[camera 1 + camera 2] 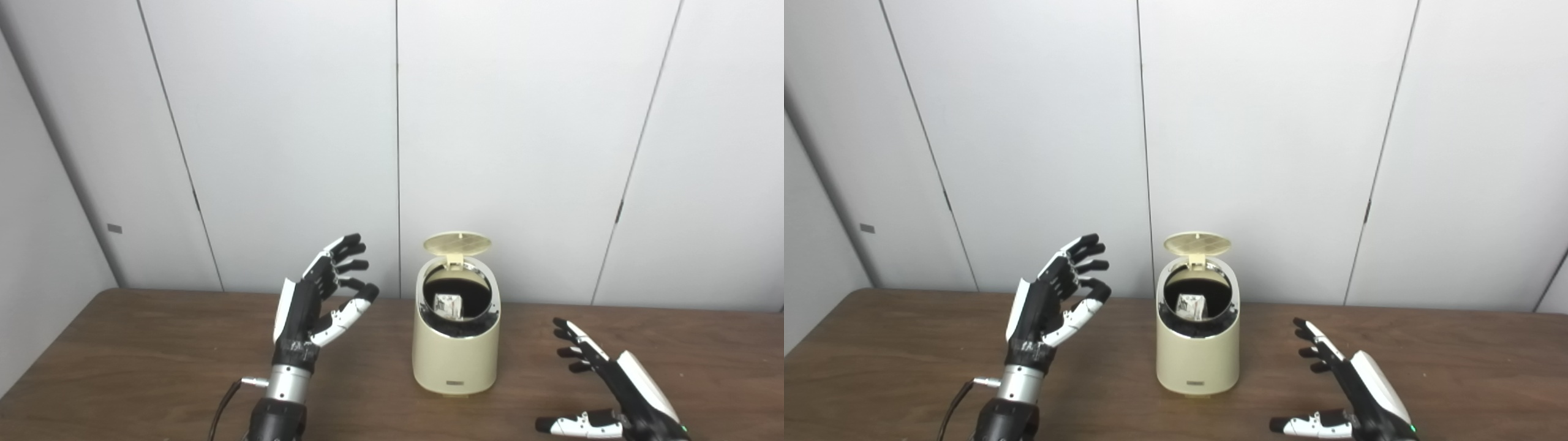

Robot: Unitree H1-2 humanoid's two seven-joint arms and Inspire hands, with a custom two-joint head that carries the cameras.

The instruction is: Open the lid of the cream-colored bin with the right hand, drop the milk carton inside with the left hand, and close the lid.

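Observation:
The cream-colored bin (455,355) stands on the brown table, a little right of the middle. Its round lid (457,244) is tipped up at the back, leaving the mouth uncovered. Inside the dark opening lies the milk carton (448,305), white with dark print. My left hand (321,300) is raised to the left of the bin, open and holding nothing, fingers spread toward the bin. My right hand (603,386) hovers low over the table to the right of the bin, open, fingers splayed, thumb pointing left.
The wooden table (153,355) runs across the whole width and meets white wall panels at the back. A cable (223,407) trails from my left wrist near the bottom edge.

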